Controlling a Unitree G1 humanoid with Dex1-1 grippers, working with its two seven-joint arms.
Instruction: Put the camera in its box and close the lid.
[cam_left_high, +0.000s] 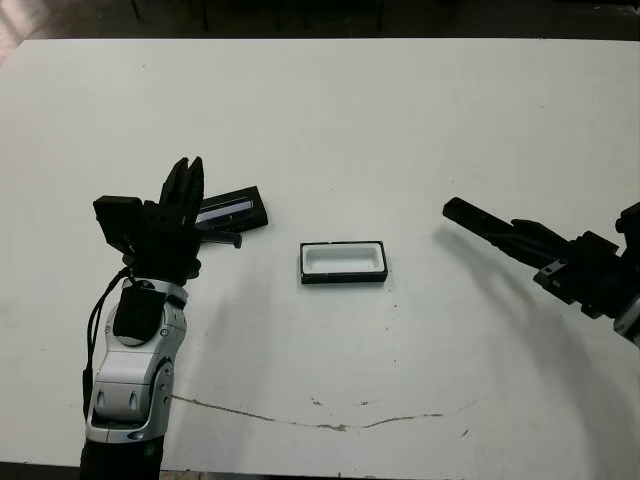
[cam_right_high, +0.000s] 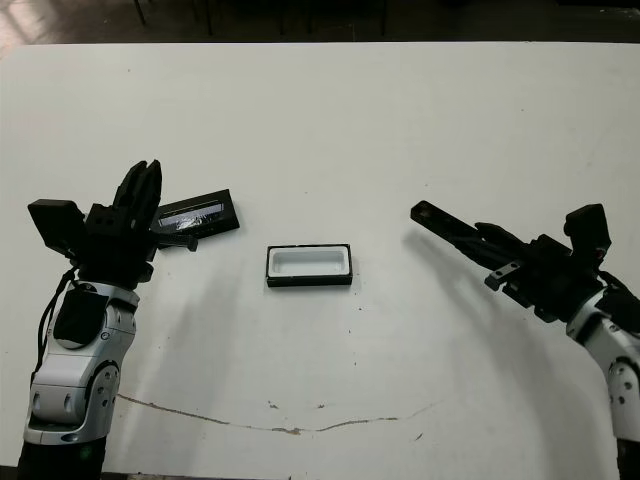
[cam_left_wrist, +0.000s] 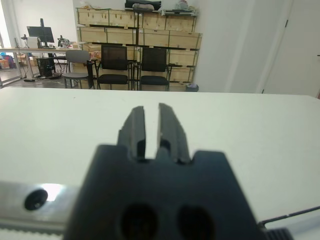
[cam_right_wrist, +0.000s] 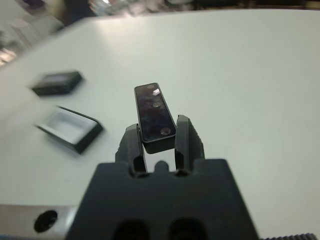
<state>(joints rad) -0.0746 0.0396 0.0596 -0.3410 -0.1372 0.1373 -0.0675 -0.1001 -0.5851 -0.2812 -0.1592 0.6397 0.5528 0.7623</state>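
Lighting's pretty even and bright on the white table (cam_left_high: 400, 120) in both head views, mildly washed out toward the far edge, with the room beyond it nearly black. Soft grey shadows fall on the near side of each arm, so light comes from above and beyond. The right wrist view is the worst: the lid (cam_right_wrist: 56, 83) and box (cam_right_wrist: 70, 130) are smeared and soft (motion blur, looks like), and the far corner is a glare-streaked mess, while the camera (cam_right_wrist: 155, 117) stays fairly sharp. In the left wrist view, the gripper body up close is blurry and the room behind is crisp.
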